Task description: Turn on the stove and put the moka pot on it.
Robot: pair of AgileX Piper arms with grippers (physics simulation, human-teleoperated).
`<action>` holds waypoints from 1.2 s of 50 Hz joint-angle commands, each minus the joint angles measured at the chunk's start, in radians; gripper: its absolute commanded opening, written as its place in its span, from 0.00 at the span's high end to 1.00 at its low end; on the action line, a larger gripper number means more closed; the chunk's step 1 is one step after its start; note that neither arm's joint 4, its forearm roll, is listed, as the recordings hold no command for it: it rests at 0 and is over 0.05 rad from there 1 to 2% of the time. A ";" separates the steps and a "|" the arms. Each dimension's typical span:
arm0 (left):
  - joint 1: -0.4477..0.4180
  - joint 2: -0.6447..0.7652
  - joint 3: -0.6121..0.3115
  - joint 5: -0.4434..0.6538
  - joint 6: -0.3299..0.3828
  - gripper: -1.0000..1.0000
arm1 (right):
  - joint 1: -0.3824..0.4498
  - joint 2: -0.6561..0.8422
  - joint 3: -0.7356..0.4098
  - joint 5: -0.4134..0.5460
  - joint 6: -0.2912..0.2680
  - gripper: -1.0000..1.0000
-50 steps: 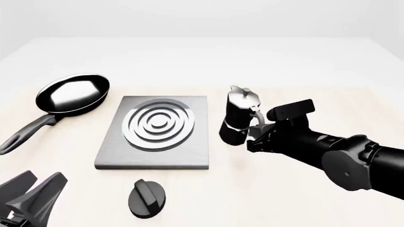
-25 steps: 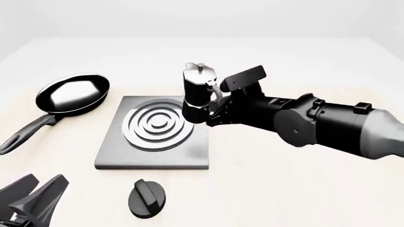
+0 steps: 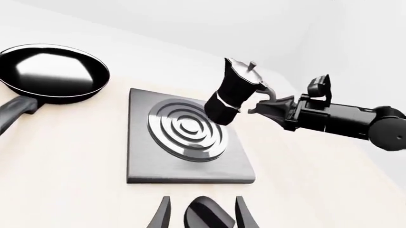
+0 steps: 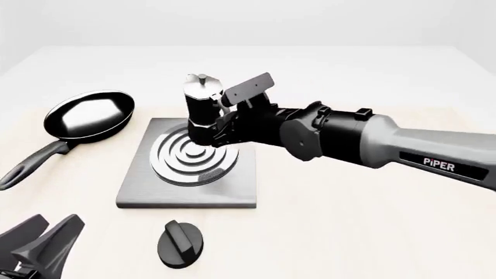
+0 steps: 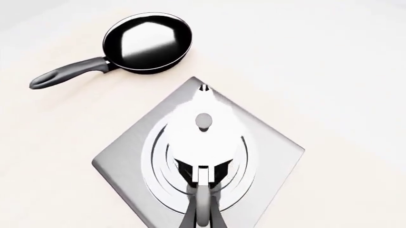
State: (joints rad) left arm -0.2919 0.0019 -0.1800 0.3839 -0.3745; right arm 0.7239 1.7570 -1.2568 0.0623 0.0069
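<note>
My right gripper (image 4: 223,125) pinched the moka pot (image 4: 201,113) by its handle, holding it in the air above the stove (image 4: 190,163) rings. My left gripper (image 3: 199,216) was spread wide to the left of the black knob (image 4: 180,244).

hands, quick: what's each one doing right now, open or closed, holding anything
Left hand: open, holding nothing, fingers to the left of the knob.
Right hand: closed on the moka pot, held over the stove rings.
</note>
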 commanded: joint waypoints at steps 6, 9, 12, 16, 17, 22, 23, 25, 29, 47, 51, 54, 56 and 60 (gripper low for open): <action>-0.001 -0.001 0.000 -0.005 -0.009 0.00 | 0.059 0.161 -0.153 0.002 0.007 1.00; 0.001 -0.001 -0.001 -0.003 -0.010 0.00 | 0.063 0.197 -0.182 0.004 0.009 1.00; 0.000 -0.001 0.001 -0.003 -0.011 0.00 | 0.067 0.216 -0.193 0.004 0.011 1.00; -0.002 0.000 0.006 -0.006 -0.012 0.00 | 0.070 0.241 -0.209 0.004 0.015 1.00; -0.002 0.000 0.006 -0.006 -0.011 0.00 | 0.070 0.243 -0.210 0.004 0.017 1.00; 0.000 0.000 0.007 -0.005 -0.012 0.00 | 0.071 0.268 -0.218 -0.002 0.020 1.00; 0.000 0.000 0.007 -0.005 -0.012 0.00 | 0.071 0.271 -0.221 -0.002 0.022 1.00; 0.001 0.000 0.008 -0.005 -0.011 0.00 | 0.068 0.279 -0.222 -0.004 0.020 1.00; 0.000 0.001 0.012 -0.007 -0.012 0.00 | 0.062 0.292 -0.218 -0.015 0.026 1.00; -0.004 0.001 0.012 -0.007 -0.013 0.00 | 0.058 0.316 -0.208 -0.026 0.040 1.00; -0.004 0.000 0.011 -0.007 -0.013 0.00 | 0.061 0.315 -0.206 -0.026 0.044 1.00; -0.004 0.000 0.010 -0.006 -0.012 0.00 | 0.059 0.314 -0.202 -0.028 0.046 0.00; -0.004 0.001 0.011 -0.007 -0.012 0.00 | 0.058 0.313 -0.198 -0.030 0.048 0.00; -0.004 0.000 0.011 -0.007 -0.011 0.00 | 0.058 0.304 -0.186 -0.033 0.048 0.00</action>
State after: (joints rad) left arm -0.2952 0.0024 -0.1690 0.3772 -0.3866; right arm 0.7839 2.0588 -1.4570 0.0344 0.0463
